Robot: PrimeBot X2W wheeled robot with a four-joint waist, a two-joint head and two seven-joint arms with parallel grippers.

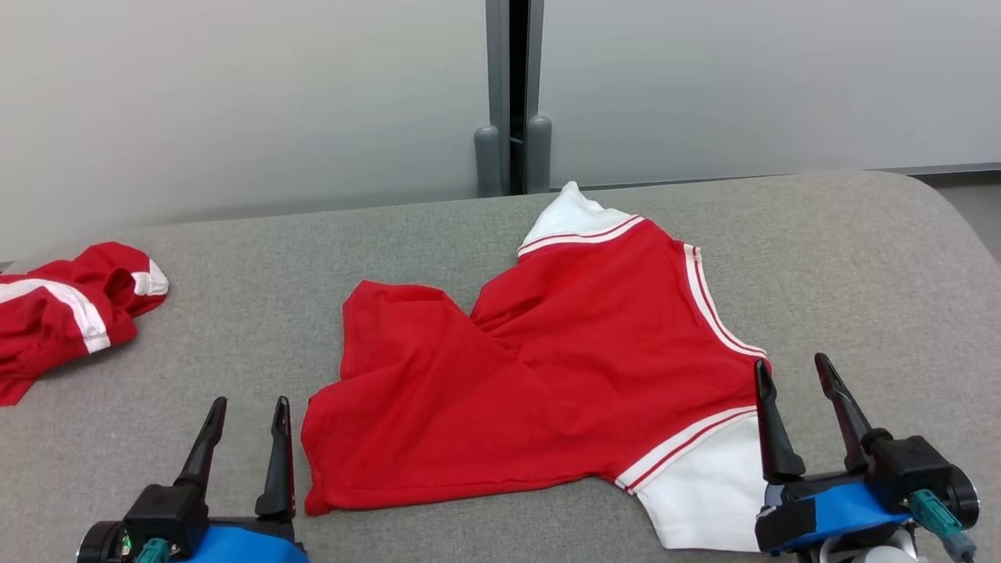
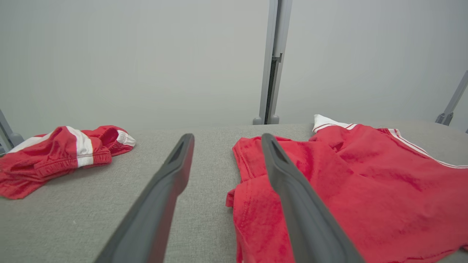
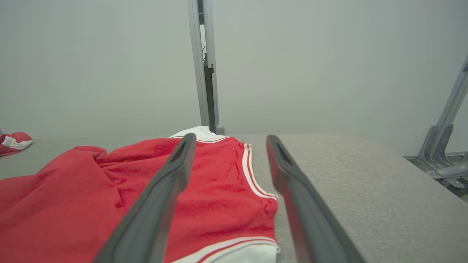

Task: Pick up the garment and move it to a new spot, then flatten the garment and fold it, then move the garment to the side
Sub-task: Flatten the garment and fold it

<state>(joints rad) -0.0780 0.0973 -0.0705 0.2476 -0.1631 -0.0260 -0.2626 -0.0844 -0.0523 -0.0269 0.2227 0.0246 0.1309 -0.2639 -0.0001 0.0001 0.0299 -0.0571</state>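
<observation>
Both grippers are released, with nothing between their fingers. The left gripper (image 1: 250, 403) is poised over the table (image 1: 860, 266), and the shirt (image 1: 547, 367) begins just to the right of its right finger. The right gripper (image 1: 791, 361) sits at the shirt's other near corner, its left finger over the striped seam where the near sleeve (image 1: 704, 485) joins the red body. The shirt therefore lies between the two and spreads away from them.

The closest risk is the hem beside the left gripper. It looks like a doubled flap, so a pinch there may catch only the top layer and drag the flap askew instead of flattening it. At the right gripper, a grasp on the sleeve alone would probably stretch the white cloth and leave the body behind.

Farther ahead of both grippers, a diagonal fold with bunched creases crosses the middle. If one arm pulls harder than the other, those creases would likely be pressed into the fold.

Beyond that, the far sleeve (image 1: 575, 219) lies close to the table's back edge, so a push forward could send it over.

Well off to the left of the left gripper lie the shorts (image 1: 70, 313). Setting the shirt aside that way risks landing on them or tangling with them.
</observation>
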